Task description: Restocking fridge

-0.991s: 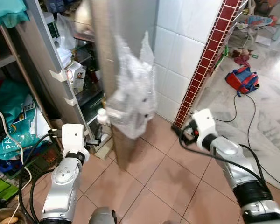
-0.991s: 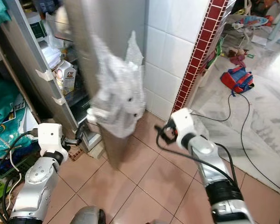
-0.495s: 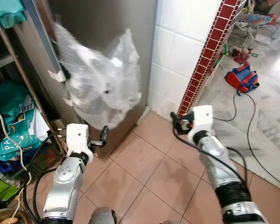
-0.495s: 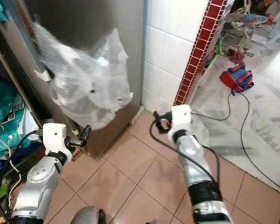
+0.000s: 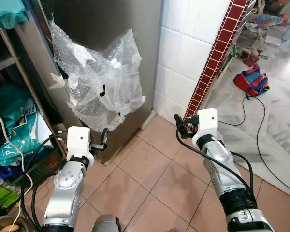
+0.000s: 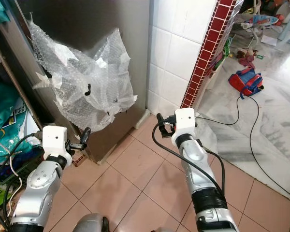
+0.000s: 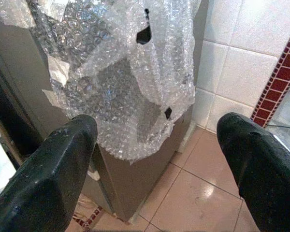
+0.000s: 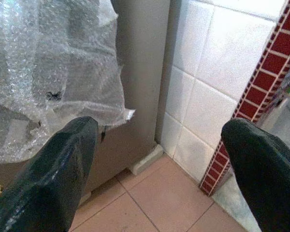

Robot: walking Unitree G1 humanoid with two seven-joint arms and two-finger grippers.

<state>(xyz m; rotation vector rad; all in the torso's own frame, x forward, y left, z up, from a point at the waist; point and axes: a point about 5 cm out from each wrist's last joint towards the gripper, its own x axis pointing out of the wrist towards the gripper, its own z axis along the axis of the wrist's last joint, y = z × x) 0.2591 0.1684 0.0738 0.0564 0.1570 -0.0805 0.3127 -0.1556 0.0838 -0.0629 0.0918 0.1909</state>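
Both grippers, left gripper (image 5: 104, 137) and right gripper (image 5: 179, 123), hang spread and empty. Ahead, the fridge door (image 5: 116, 29) stands shut under bubble wrap (image 5: 99, 89), likely protective.

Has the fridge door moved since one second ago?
Yes. The fridge door with its bubble wrap has swung shut away from the white tiled wall, hiding the shelves.

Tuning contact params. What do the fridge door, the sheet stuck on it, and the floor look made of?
Fridge door: grey brushed metal or metal-look, dull satin sheen; can't say which.
Sheet: clear bubble wrap, visible bubbles, torn holes, crinkled edges.
Floor: glazed salmon ceramic tiles with dark grout lines, slight gloss.
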